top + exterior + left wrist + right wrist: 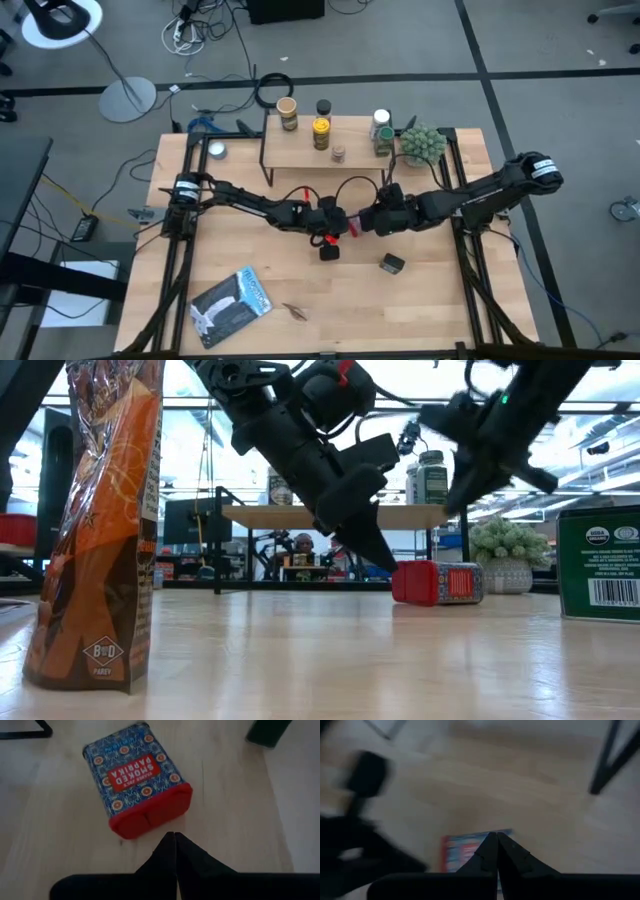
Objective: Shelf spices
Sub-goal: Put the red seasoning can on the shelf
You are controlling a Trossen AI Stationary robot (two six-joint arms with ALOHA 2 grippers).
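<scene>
A red-lidded tin with a blue and red label lies on its side on the table in front of the shelf; it also shows in the low view and the high view. My left gripper is shut, its tips low at the tin's red lid. My right gripper is shut and empty, held above the tin. Several jars, among them a yellow one, stand on the shelf. A green tin stands on the table to the near right. My left gripper's shut fingertips point slanting down at the red lid end of the lying tin, coming from the table's left. I cannot tell whether they touch the lid. The tin lies flat on the table.
A small potted plant stands by the shelf's right end. A blue-white flat packet lies near the table's front left. An orange bag stands close to the low camera. The shelf's black legs stand just beyond the tin.
</scene>
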